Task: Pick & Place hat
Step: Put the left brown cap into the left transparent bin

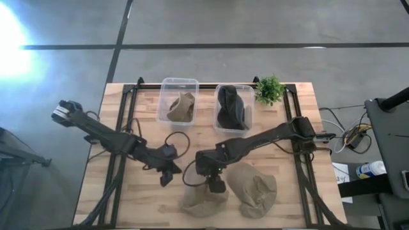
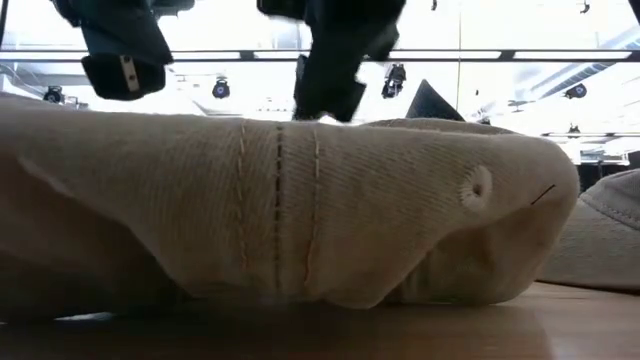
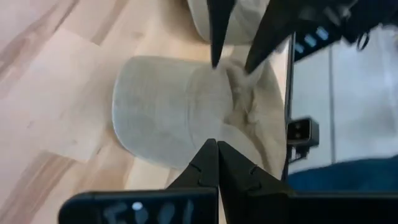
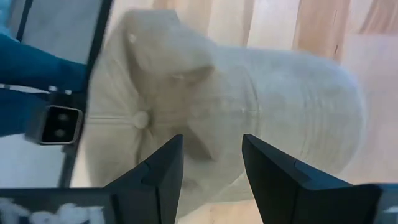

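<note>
A tan cap (image 1: 203,199) lies on the wooden table near its near edge; the low view shows its crown (image 2: 300,210) close up. My right gripper (image 1: 216,185) is open and points down over the crown, one finger on either side of a wrinkled patch (image 4: 186,81). My left gripper (image 1: 167,177) is shut and stands just left of the cap, apart from it. The left wrist view shows the cap (image 3: 174,112) beyond my left gripper's shut fingertips (image 3: 216,155). My right gripper (image 4: 211,149) comes at the cap's crown from above, pointing down. In the left wrist view its open fingertips (image 3: 214,59) stand at the puckered cloth of the crown (image 3: 239,99). I cannot tell whether they touch the cloth. The cap lies flat on the table.
A second tan cap (image 1: 259,190) lies right of the first, close to it. Two clear bins stand at the far side: one (image 1: 177,83) holds a tan cap, the other (image 1: 234,87) a black one. A small green plant (image 1: 270,89) stands at the far right.
</note>
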`<action>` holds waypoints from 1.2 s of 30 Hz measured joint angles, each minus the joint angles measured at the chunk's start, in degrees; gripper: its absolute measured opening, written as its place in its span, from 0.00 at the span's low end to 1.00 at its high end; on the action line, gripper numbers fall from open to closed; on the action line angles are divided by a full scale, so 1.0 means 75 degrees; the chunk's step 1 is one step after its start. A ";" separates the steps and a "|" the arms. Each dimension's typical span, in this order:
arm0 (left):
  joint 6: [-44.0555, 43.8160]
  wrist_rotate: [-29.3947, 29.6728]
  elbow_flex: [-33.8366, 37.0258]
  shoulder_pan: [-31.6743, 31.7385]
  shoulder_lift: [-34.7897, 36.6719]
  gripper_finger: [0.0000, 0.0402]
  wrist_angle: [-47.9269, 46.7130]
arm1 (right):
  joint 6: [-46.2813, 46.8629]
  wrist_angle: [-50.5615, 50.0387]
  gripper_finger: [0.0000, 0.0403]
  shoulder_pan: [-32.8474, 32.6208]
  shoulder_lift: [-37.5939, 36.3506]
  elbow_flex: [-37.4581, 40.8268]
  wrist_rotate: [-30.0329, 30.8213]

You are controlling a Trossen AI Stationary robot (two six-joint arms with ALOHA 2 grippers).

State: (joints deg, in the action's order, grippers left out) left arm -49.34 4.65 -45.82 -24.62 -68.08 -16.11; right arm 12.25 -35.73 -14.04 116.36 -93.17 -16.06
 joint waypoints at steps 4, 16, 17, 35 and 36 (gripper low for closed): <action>-0.0408 0.0032 0.0720 0.0003 0.0385 0.00 0.0974 | 0.0446 0.0940 0.40 -0.0033 0.0000 0.0743 0.0028; -0.0866 0.0027 0.1530 0.0012 0.0511 0.00 0.1561 | 0.0284 0.1878 0.33 -0.0466 -0.0006 0.1550 0.2240; -0.0873 0.0026 0.1545 0.0012 0.0499 0.00 0.1601 | 0.0131 0.1895 0.30 -0.0479 -0.0006 0.1595 0.2385; -0.1561 -0.0721 0.1791 0.1031 0.1462 0.00 0.3343 | -0.4100 0.1632 0.02 -0.1417 -0.0185 0.1049 0.5883; -0.1716 -0.0751 0.1791 0.1147 0.1521 0.00 0.3333 | -0.4180 0.1610 0.02 -0.1475 -0.0207 0.0999 0.6169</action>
State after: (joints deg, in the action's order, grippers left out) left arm -62.21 -0.99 -32.38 -16.02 -56.68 8.89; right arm -19.10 -23.66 -25.10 114.80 -85.67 30.21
